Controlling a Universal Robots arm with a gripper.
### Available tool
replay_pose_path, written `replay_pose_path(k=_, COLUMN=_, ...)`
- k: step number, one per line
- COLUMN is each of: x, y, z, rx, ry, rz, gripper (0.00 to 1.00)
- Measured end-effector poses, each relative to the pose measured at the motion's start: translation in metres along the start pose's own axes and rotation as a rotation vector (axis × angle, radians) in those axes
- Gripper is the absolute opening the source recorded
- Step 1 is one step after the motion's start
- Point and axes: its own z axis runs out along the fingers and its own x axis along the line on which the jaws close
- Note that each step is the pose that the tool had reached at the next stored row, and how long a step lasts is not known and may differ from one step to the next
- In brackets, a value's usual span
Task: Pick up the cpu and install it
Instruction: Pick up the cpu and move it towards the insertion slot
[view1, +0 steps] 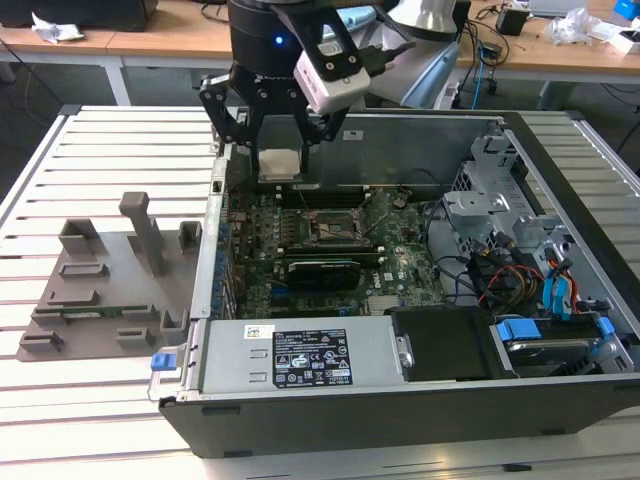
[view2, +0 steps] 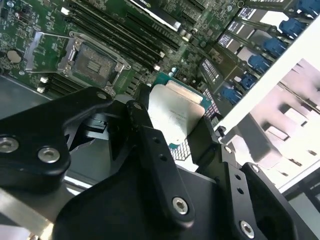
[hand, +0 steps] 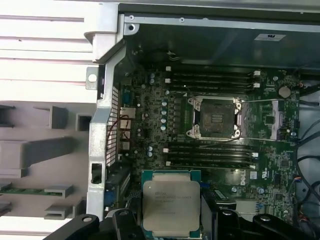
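the open computer case (view1: 400, 420) lies on its side with its motherboard (view1: 400, 265) exposed. the grey tray (view1: 90, 300) sits just beside it, toward the exterior view's left. the gripper (view1: 277, 165) hangs over the case's far wall, its fingers (hand: 127, 225) closed on opposite edges of the cpu (hand: 171, 205) and hiding those edges. the exterior view gives the cpu as a pale square. the first wrist view shows its metal lid and green rim, well apart from the bare cpu socket (hand: 216, 117).

slatted table (view1: 100, 150) | on it: computer case (view1: 400, 415), grey tray (view1: 90, 290)
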Motion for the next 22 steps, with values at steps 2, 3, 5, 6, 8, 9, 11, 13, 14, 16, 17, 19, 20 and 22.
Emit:
replay_pose_path(k=2, x=-0.0047, y=-0.0002, z=0.0007, rx=0.0, ry=0.0001, rz=0.0, gripper=0.55)
replay_pose_path(k=3, x=-0.0061, y=-0.0003, z=0.0009, rx=0.0001, ry=0.0001, rz=0.0, gripper=0.55)
replay_pose_path(k=5, x=-0.0096, y=-0.0004, z=0.0014, rx=0.0, ry=0.0002, rz=0.0, gripper=0.55)
replay_pose_path(k=6, x=-0.0121, y=-0.0005, z=0.0018, rx=0.0, ry=0.0002, rz=0.0, gripper=0.55)
replay_pose_path(k=8, x=-0.0179, y=-0.0007, z=0.0027, rx=0.0001, ry=0.0003, rz=0.0, gripper=0.55)
replay_pose_path(k=9, x=-0.0194, y=-0.0008, z=0.0029, rx=0.0, ry=0.0003, rz=0.0, gripper=0.55)
replay_pose_path(k=11, x=-0.0227, y=-0.0009, z=0.0035, rx=0.0, ry=0.0003, rz=0.0, gripper=0.55)
replay_pose_path(k=13, x=-0.0256, y=-0.001, z=0.0041, rx=0.0, ry=0.0004, rz=0.0, gripper=0.55)
replay_pose_path(k=14, x=-0.0273, y=-0.0011, z=0.0045, rx=-0.0001, ry=0.0004, rz=0.0, gripper=0.55)
replay_pose_path(k=16, x=-0.0317, y=-0.0013, z=0.0056, rx=0.0001, ry=0.0007, rz=0.0, gripper=0.55)
replay_pose_path(k=17, x=-0.0338, y=-0.0014, z=0.0064, rx=0.0, ry=0.0008, rz=0.0, gripper=0.55)
replay_pose_path(k=19, x=-0.0376, y=-0.0015, z=0.0084, rx=-0.0001, ry=0.001, rz=0.0, gripper=0.55)
replay_pose_path(k=20, x=-0.0404, y=-0.0016, z=0.0099, rx=-0.0001, ry=0.0012, rz=0.0, gripper=0.55)
replay_pose_path(k=22, x=-0.0454, y=-0.0018, z=0.0126, rx=0.0, ry=0.0016, rz=0.0, gripper=0.55)
